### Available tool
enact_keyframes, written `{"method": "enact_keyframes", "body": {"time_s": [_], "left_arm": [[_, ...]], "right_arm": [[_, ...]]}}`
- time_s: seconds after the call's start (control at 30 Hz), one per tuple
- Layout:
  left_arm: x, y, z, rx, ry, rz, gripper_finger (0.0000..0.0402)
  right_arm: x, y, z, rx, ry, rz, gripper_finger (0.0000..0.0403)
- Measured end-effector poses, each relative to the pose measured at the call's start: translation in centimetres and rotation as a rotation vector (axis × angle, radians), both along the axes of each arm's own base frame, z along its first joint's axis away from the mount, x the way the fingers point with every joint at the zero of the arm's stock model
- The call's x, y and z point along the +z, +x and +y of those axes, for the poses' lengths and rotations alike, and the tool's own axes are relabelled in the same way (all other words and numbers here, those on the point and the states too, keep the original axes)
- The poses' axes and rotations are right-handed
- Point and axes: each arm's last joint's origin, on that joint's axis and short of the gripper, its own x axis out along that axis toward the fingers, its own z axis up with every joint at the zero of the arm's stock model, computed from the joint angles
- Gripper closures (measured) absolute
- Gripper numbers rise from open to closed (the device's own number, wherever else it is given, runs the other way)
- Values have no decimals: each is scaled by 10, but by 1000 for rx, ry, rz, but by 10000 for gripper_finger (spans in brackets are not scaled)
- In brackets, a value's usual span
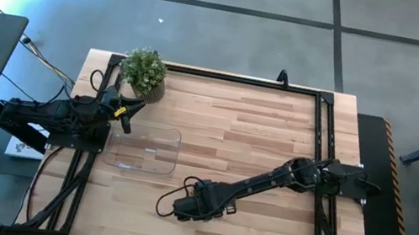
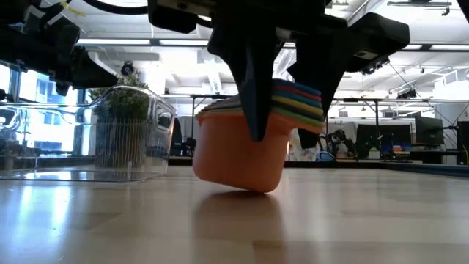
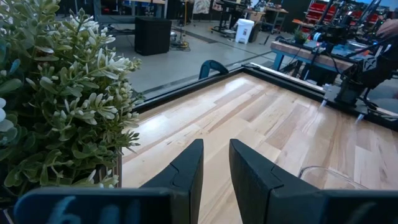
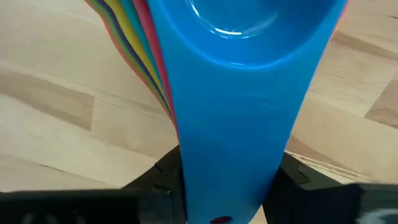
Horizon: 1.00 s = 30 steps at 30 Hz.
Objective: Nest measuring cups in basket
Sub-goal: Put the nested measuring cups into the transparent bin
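The measuring cups [image 2: 242,150] sit nested in one stack, with the orange bowl outermost and the coloured handles [image 2: 299,99] fanned out. In the right wrist view the blue cup [image 4: 236,74] fills the frame. My right gripper [image 2: 289,125] is shut on this stack near the table's near edge [image 1: 193,207]; in the high view the arm hides the cups. The clear basket [image 1: 144,149] stands flat on the table to the left [image 2: 110,139]. My left gripper [image 3: 215,171] hovers by the basket's far left corner [image 1: 126,116], slightly open and holding nothing. My right gripper pinches the stacked handles between its two fingers, one finger [image 4: 158,180] on each long edge, with the blue handle [image 4: 233,155] facing the camera. The fingers [image 2: 256,88] come from above, pointing down. The stack is tilted, and the orange bowl's lower edge [image 2: 260,187] is at the table top.
A small potted green plant [image 1: 144,72] stands at the far left of the table, just behind the basket and close to my left gripper [image 3: 56,93]. A black frame [image 1: 321,136] runs round the table. Bare wood lies between the basket and the cups.
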Motion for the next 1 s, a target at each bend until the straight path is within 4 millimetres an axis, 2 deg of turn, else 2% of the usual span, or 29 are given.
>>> {"method": "enact_keyframes", "body": {"time_s": [0.47, 1.0], "left_arm": [[0, 0, 0, 0, 0, 0, 335], [0, 0, 0, 0, 0, 0, 335]], "right_arm": [[0, 1, -1, 13, 17, -2, 281], [0, -1, 4, 21, -47, -32, 281]]}}
